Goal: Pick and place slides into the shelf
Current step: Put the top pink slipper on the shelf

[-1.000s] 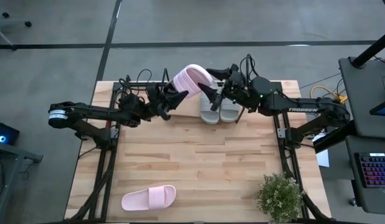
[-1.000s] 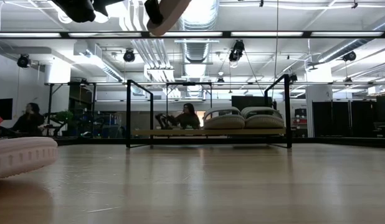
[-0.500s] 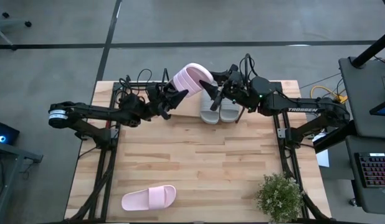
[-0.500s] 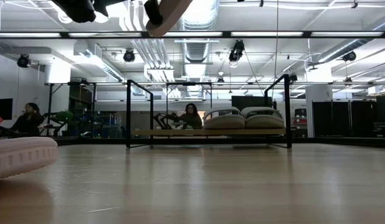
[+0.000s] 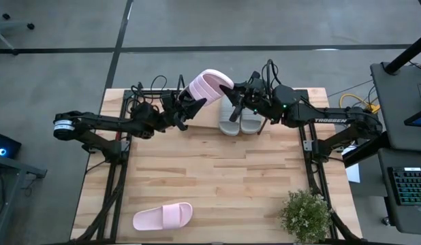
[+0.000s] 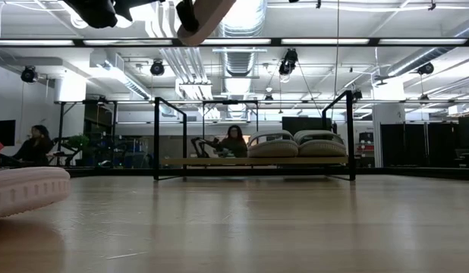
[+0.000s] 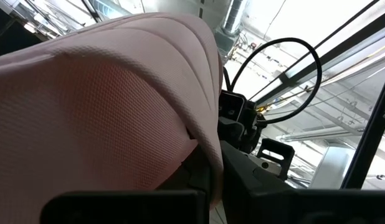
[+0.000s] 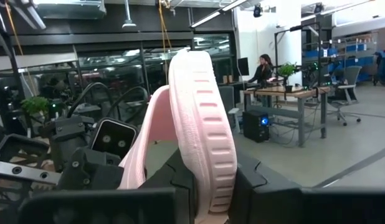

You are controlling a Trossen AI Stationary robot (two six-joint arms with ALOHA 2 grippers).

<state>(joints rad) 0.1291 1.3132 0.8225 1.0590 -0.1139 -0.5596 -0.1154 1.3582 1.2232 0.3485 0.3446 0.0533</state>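
A pale pink slide [image 5: 209,85] hangs in the air above the shelf's left half, between my two grippers. My left gripper [image 5: 194,107] is shut on its end toward the table's left. My right gripper [image 5: 231,97] is shut on its other end; in the right wrist view the slide [image 8: 202,118] stands on edge between the fingers. Two grey slides [image 5: 240,120] rest soles down on the shelf's board [image 6: 212,161]. A second pink slide [image 5: 163,216] lies on the table near its front edge. My left gripper holds the pink slide by its end toward the table's left [image 5: 199,99], coming from the left and slanting up. The slide itself [image 7: 118,93] hides the place of contact in the wrist view. The slide is lifted clear and tilted. My right gripper pinches the slide's sole at its end toward the right [image 8: 210,186] between its two fingers [image 8: 180,180], one on each face. It comes at it from the table's right, roughly level. The slide stands on edge, clear of shelf and table.
The shelf's black frame [image 5: 129,102] spans the table's far edge, with bare board left of the grey slides. A potted plant [image 5: 306,214] stands at the near right corner. People sit at desks in the room beyond.
My right gripper, which stood open around the pink slide's right end, has shut on it. My left gripper has kept its hold, and the slide has stayed in place in the air.
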